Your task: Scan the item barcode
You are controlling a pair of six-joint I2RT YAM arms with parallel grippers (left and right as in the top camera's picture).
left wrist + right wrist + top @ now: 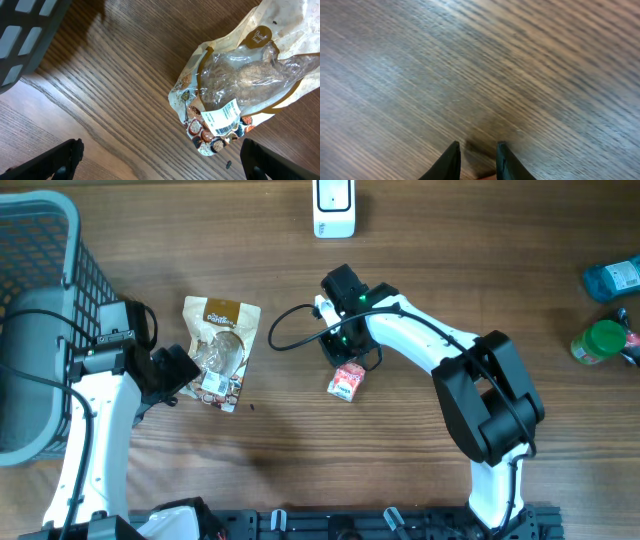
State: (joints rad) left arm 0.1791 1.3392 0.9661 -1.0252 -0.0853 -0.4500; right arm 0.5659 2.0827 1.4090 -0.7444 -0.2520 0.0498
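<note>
Scan looks not yet done: snack bag [220, 350] lies left of centre beside the wide-open, empty left gripper [161, 150], red carton [346, 380] mid-frame by right gripper [477, 146], jaws narrow, can't tell if gripping; scanner [333, 208] top centre, well apart.

One basket [92, 280], one pouch [220, 345], one carton [347, 381], one scanner [334, 205], two containers [612, 278] [598, 342]

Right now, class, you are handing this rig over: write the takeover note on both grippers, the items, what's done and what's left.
Left gripper: open wide, empty, beside the snack pouch, which lies flat with its barcode label up.
Right gripper: fingers close together over bare table, grip unclear; the small red carton lies beside it.
White device at the far edge, probably the scanner.
Done: neither item is at the device yet.
Left: lift one, show its barcode to the device.
</note>
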